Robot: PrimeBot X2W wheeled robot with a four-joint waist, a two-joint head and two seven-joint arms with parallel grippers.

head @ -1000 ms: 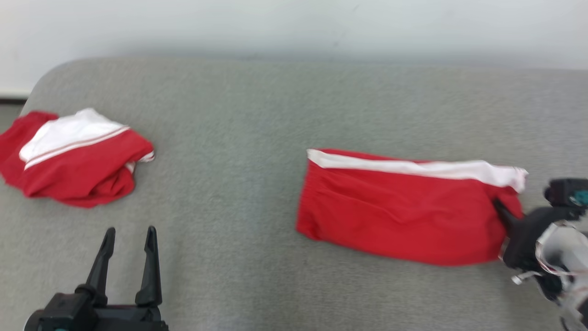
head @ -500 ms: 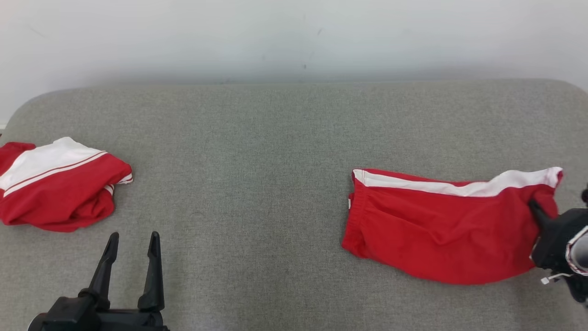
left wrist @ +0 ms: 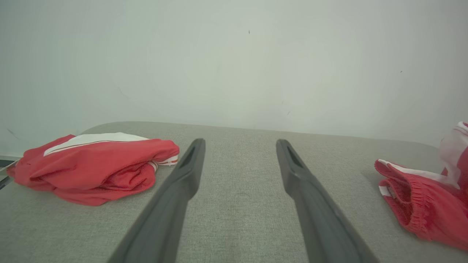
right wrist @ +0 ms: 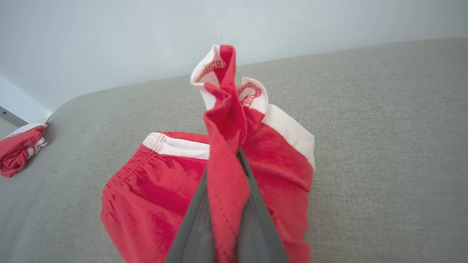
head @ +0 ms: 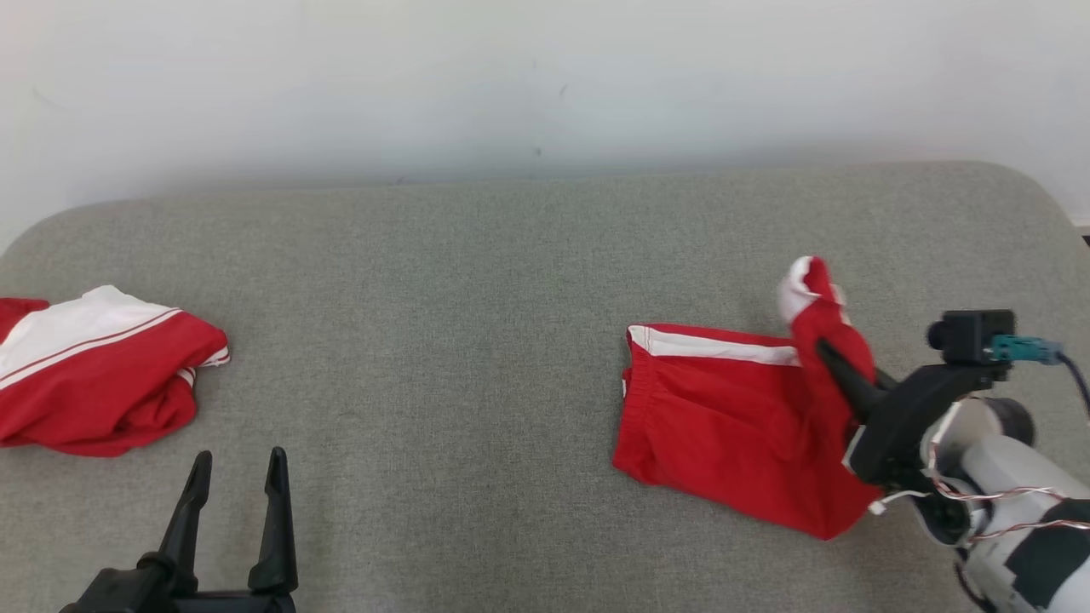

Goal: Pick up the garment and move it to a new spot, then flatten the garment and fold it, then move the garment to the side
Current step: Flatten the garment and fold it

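Note:
The garment (head: pixel 715 417), red shorts with a white side stripe, lies on the right half of the grey padded surface (head: pixel 468 323). My right gripper (head: pixel 822 347) is shut on its right end and holds that end raised and bunched above the rest of the cloth. In the right wrist view the red fabric (right wrist: pixel 161 182) drapes over my right gripper (right wrist: pixel 239 151), with the white hem standing up beyond the tips. My left gripper (head: pixel 238 460) stands open at the lower left, holding nothing. The left wrist view has my left gripper (left wrist: pixel 239 144) over bare surface and the garment's waistband (left wrist: pixel 413 197) at far right.
A second red and white garment (head: pixel 94 366) lies crumpled at the surface's left edge, also seen as a heap (left wrist: pixel 98 164) and far off (right wrist: pixel 18 149). A pale wall (head: pixel 545 77) runs behind the surface. Bare grey surface lies between the two garments.
The head camera has shifted. My right gripper has lifted the garment's right end and carried it leftward, so the shorts now look shorter and bunched. The left gripper has kept still.

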